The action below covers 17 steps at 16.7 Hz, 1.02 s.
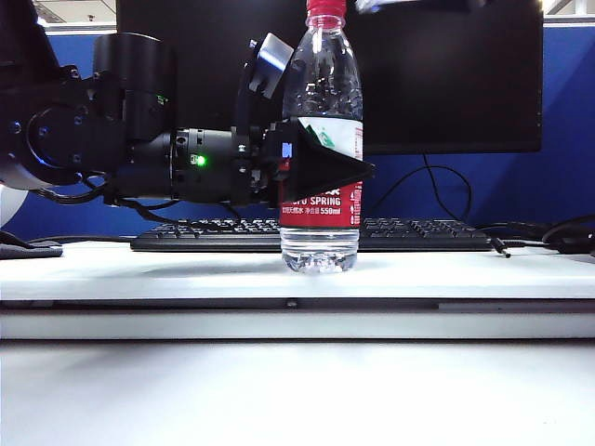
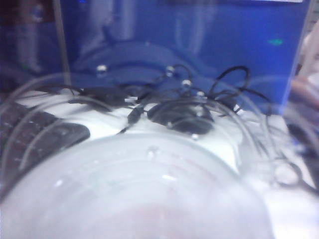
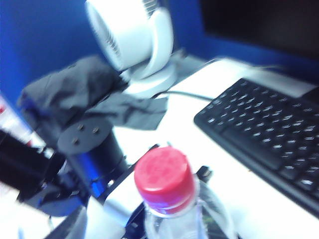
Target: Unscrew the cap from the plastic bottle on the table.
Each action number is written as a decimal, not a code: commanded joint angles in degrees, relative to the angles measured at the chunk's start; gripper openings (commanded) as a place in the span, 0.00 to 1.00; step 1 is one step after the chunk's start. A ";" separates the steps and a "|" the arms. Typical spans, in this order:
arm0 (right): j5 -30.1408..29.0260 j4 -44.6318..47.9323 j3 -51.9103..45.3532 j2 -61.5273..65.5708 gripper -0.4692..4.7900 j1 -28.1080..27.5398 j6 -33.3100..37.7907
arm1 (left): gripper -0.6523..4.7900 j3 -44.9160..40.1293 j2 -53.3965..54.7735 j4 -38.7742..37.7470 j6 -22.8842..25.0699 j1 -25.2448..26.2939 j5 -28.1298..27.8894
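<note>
The left arm reaches in level from the left edge of the exterior view, and its left gripper (image 1: pixel 321 167) is clamped around the middle of the plastic bottle (image 1: pixel 321 121), one black finger (image 1: pixel 325 167) crossing the front of the red-and-white label. The bottle stands upright on the table (image 1: pixel 167 269), about midway along the tabletop's front edge, with a black keyboard (image 1: pixel 418 237) just behind it and a dark monitor (image 1: pixel 446 74) further back. In the left wrist view the clear bottle wall (image 2: pixel 139 194) fills the lower part of the picture, pressed close to the lens. The red cap (image 1: pixel 326 8) sits on the neck, at the top edge of the exterior view. The right wrist view looks down on the cap (image 3: pixel 163 175), which appears seated on the neck. The right gripper is partly open. A white fan (image 3: pixel 134 40) and a dark cloth (image 3: pixel 79 94) lie beyond the bottle.
</note>
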 commanded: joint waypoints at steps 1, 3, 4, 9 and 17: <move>15.02 0.74 0.20 -3.08 0.62 4.96 1.01 | 0.62 -0.13 0.37 -1.77 0.02 0.02 -0.26; 41.13 2.64 0.20 -4.33 0.62 15.39 0.94 | 0.62 -0.11 0.37 -1.77 0.04 0.02 -0.28; 54.55 5.25 0.17 -3.78 0.62 22.18 0.33 | 0.62 -0.11 0.37 -1.77 0.02 0.02 -0.26; 79.76 12.74 0.20 4.24 0.62 34.51 0.59 | 0.62 -0.11 0.37 -1.75 0.02 0.02 -0.26; 78.20 15.78 0.22 9.11 0.60 35.45 4.04 | 0.62 -0.11 0.37 -1.79 -0.02 -0.02 -0.02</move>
